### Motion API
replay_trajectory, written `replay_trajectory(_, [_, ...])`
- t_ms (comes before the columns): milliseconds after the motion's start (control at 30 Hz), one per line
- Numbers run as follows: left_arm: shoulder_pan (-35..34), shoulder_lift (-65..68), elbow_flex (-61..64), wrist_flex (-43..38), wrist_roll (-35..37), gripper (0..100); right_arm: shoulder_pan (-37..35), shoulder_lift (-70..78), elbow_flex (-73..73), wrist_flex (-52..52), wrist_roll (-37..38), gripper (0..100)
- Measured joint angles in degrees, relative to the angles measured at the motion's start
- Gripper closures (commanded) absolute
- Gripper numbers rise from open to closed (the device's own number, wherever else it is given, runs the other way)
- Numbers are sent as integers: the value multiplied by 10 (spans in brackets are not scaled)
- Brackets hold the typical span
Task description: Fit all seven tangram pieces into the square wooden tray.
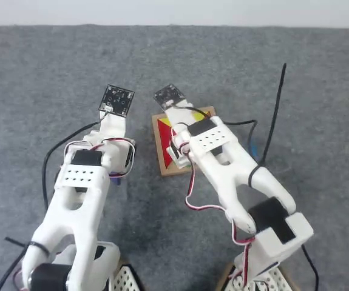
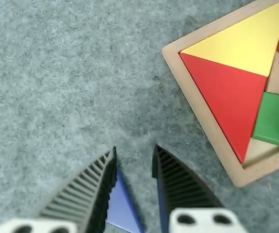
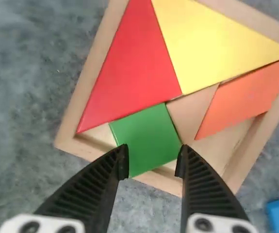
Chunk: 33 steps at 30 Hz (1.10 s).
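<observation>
Tray [image 3: 90, 73] on the grey carpet [image 1: 40, 73] held the red triangle [image 3: 129, 73], yellow triangle [image 3: 212, 43] and orange piece [image 3: 241, 97] (all flat). Right hand [image 3: 153, 148], fingers apart, straddled the green square [image 3: 146, 131] at the tray's near edge; left hand [image 2: 135, 149], fingers apart, straddled a blue triangle [image 2: 122, 208] left of the tray.

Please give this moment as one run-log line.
left gripper: open over blue wooden triangle on grey carpet | right gripper: at green wooden square | square wooden tray: partly filled
</observation>
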Motion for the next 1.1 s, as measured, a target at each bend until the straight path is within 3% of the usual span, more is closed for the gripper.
replay_trajectory(633, [0, 0, 0, 0, 0, 874, -27, 7, -29, -44, 7, 822])
replay_trajectory(1100, [0, 0, 0, 0, 0, 874, -68, 7, -33, 20, 30, 822])
